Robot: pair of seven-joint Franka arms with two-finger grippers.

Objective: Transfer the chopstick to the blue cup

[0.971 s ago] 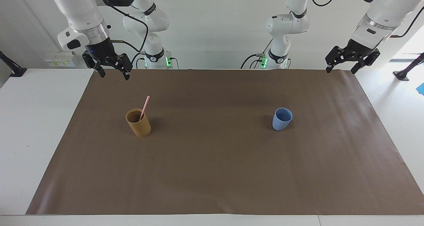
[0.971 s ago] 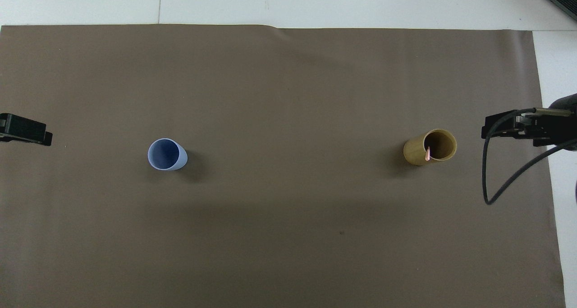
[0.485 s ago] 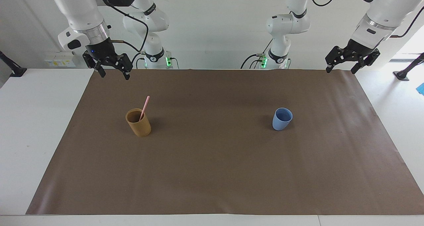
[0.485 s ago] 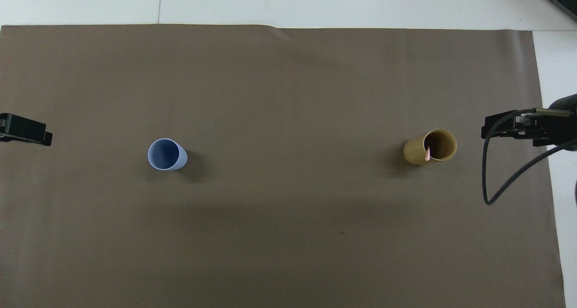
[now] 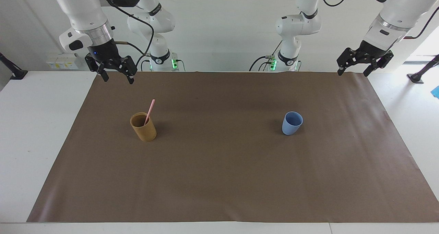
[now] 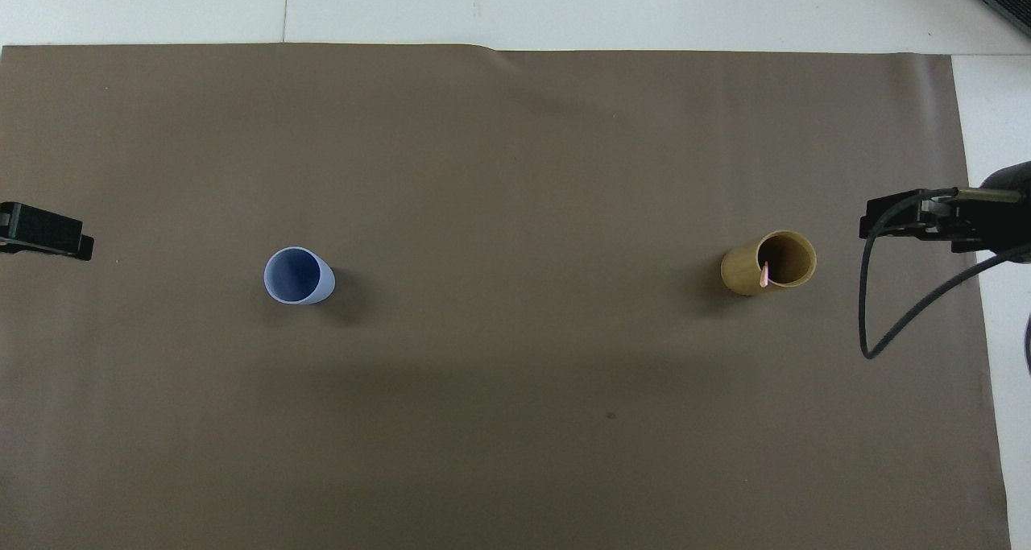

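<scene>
Currently, setup: nothing is being held; the transfer is not yet started.
Chopstick [image 5: 150,110]: standing tilted in the tan cup [image 5: 143,127], leaning on the rim, toward the right arm's end of the brown mat [image 5: 219,179].
Blue cup [image 5: 292,123]: sitting upright and empty toward the left arm's end, well apart from the tan cup.
Right gripper [image 5: 115,77]: hanging over the mat's corner by its base, jaws spread, gripping nothing.
Left gripper [image 5: 353,71]: waiting over the other robot-side corner, jaws released.
Risk 1: a descending finger is likely nudging the tan cup's rim and tipping it.
Risk 2: the thin stick is prone to pivoting or slipping in a pinch.
Risk 3: the stick's length is liable to topple the small blue cup on release.
</scene>
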